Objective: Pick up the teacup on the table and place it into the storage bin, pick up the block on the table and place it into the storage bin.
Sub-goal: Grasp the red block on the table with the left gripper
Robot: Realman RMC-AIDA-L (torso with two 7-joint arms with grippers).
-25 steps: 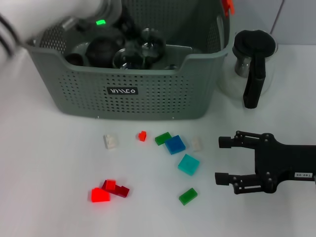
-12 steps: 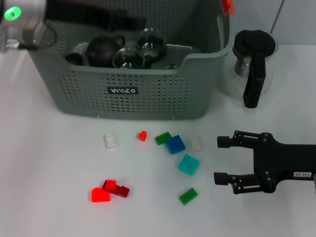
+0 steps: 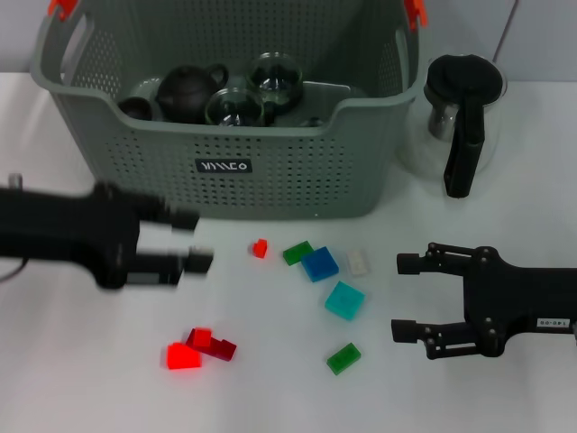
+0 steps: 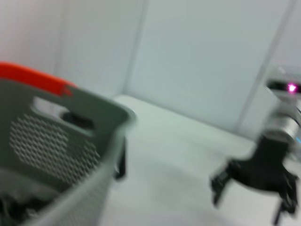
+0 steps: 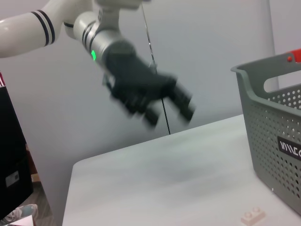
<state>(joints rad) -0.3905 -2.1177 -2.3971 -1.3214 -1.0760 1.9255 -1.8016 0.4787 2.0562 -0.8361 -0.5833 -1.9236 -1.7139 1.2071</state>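
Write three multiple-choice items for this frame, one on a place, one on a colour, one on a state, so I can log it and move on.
1. Where is the glass pot with the black handle?
A. Inside the storage bin
B. On the table beside the storage bin, on the robot's right
C. In the right hand

2. What colour are the bin's handle clips?
A. Orange
B. Blue
C. Black

3. What state is the right hand in?
A. Shut on a block
B. Shut on a teacup
C. Open and empty

Answers:
1. B: it stands on the table just outside the bin's right wall.
2. A: orange shows at both top corners of the bin.
3. C: its fingers are spread with only bare table between them; the cyan block lies apart from it. The left hand is high over the table, in front of the bin.
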